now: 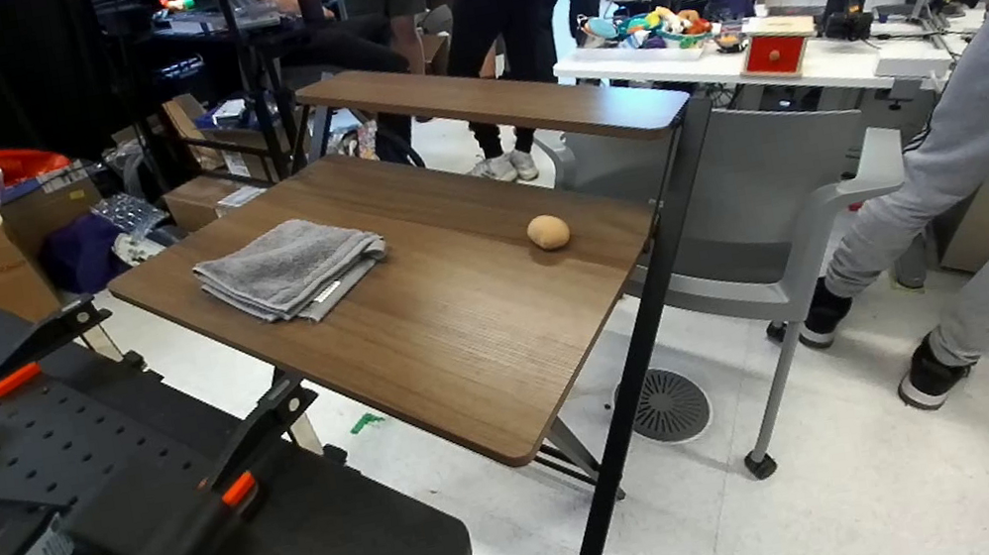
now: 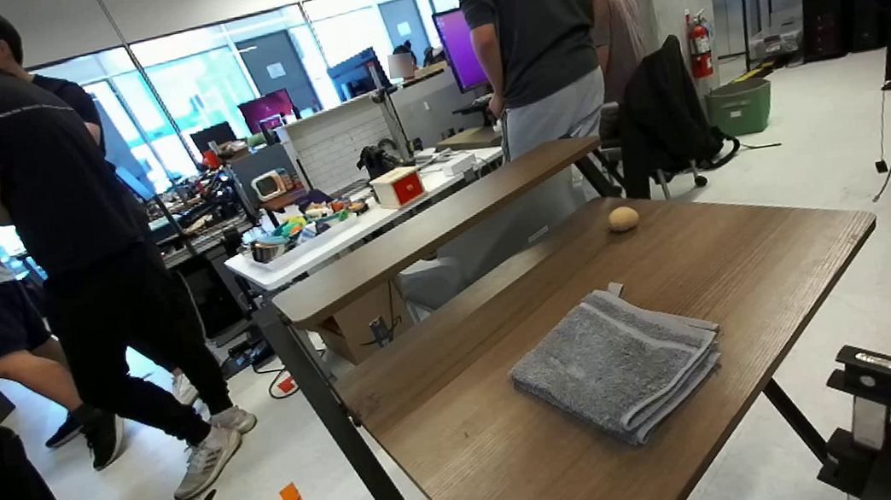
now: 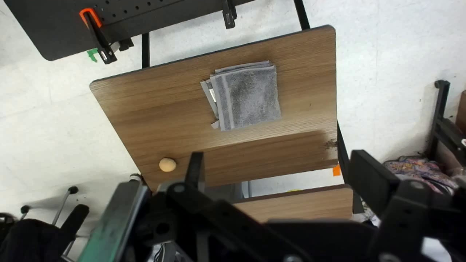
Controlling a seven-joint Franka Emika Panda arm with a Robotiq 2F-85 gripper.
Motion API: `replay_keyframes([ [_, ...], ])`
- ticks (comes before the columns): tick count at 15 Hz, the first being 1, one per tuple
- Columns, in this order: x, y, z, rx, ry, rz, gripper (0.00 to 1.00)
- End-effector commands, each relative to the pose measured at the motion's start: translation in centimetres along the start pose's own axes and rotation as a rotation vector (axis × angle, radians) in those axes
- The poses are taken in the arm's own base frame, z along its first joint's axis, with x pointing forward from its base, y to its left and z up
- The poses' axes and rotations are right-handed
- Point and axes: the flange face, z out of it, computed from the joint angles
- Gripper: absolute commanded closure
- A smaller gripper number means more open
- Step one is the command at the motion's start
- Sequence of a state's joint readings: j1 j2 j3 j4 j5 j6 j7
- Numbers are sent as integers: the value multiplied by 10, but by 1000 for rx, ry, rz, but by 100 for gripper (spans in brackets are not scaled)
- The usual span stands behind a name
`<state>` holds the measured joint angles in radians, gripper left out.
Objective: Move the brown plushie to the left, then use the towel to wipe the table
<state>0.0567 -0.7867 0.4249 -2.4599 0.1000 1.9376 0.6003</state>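
Observation:
The brown plushie point(image 1: 548, 232) is a small tan ball on the table point(image 1: 456, 344). It rests near the raised shelf, and also shows in an exterior view point(image 2: 623, 219) and the wrist view point(image 3: 167, 165). The grey towel point(image 1: 292, 269) lies folded flat on the table, apart from the plushie. It also shows in an exterior view point(image 2: 619, 360) and the wrist view point(image 3: 245, 96). My gripper point(image 3: 278, 153) is open and empty in the wrist view, its fingers wide apart, high above the table. The fingers do not show in either exterior view.
A raised wooden shelf point(image 1: 495, 101) runs along one long table edge. A black slanted leg point(image 1: 635, 395) stands at the table's end. A grey chair point(image 1: 745, 215) stands beside it. Clamps point(image 1: 264, 432) sit on the black perforated bench point(image 1: 366, 530). Dark specks point(image 3: 331, 144) mark one table corner.

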Motion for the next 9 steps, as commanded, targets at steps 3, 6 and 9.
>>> replay_keyframes([
  [3,66,22,39,34,75,153,0],
  [6,104,40,62,40,85,264,0],
  [9,95,46,70,33,41,239,0],
])
